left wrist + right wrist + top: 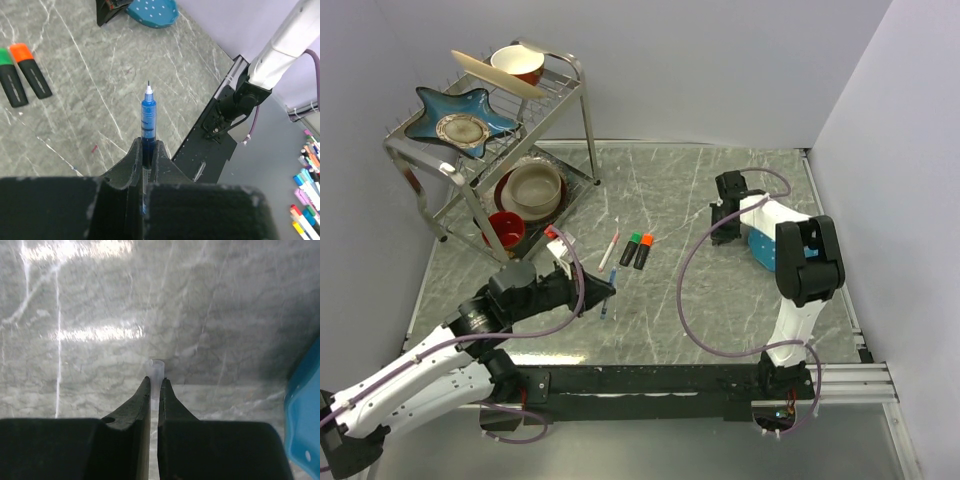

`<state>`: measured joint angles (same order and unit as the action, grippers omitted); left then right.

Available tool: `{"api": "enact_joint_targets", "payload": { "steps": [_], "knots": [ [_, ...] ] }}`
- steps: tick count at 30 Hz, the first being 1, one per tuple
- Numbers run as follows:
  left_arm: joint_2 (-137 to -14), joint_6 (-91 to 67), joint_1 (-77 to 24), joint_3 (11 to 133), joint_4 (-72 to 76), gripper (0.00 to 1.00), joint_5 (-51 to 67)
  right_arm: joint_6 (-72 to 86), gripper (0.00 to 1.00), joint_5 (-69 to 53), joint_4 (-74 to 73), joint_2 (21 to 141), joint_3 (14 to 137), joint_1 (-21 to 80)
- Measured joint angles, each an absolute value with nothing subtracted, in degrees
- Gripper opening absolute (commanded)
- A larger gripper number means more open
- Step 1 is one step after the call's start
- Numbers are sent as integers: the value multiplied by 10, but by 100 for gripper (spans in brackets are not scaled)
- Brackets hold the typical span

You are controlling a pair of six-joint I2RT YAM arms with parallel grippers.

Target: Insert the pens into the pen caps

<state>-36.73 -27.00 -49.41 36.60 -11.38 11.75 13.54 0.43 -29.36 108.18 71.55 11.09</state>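
Observation:
My left gripper (146, 145) is shut on the thin dark-blue pen (148, 116), whose bare tip sticks out past the fingertips above the table; in the top view that gripper (605, 289) hovers near the table's front centre. Two black highlighters lie side by side, one with a green cap (631, 247) (10, 80) and one with an orange cap (643, 250) (31, 70). A thin white-pink pen (610, 249) lies left of them. My right gripper (155, 381) (722, 212) is shut on a pale, see-through pen cap (156, 369) low over the marble surface.
A metal dish rack (585, 120) holding bowls and plates stands at the back left. A blue-and-white dotted object (760, 240) (152, 11) (305, 425) lies right beside my right gripper. Purple cables loop over the table between the arms.

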Motion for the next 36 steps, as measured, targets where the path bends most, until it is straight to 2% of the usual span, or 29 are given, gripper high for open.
{"api": "enact_joint_targets", "payload": {
  "steps": [10,17,21,31,36],
  "knots": [
    [-393,-323,-494,324,-48,1,124,168,0,-8,-270,994,639,117],
    [-500,-374,-494,269,48,1,162,209,0,-51,-216,873,531,149],
    [-565,-400,-494,256,111,1,193,245,0,-71,-179,788,471,202],
    [-633,-450,-494,247,257,1,226,382,0,-65,-52,597,389,379],
    [-640,-473,-494,243,296,1,231,426,0,-57,-17,552,370,391]
  ]
}}
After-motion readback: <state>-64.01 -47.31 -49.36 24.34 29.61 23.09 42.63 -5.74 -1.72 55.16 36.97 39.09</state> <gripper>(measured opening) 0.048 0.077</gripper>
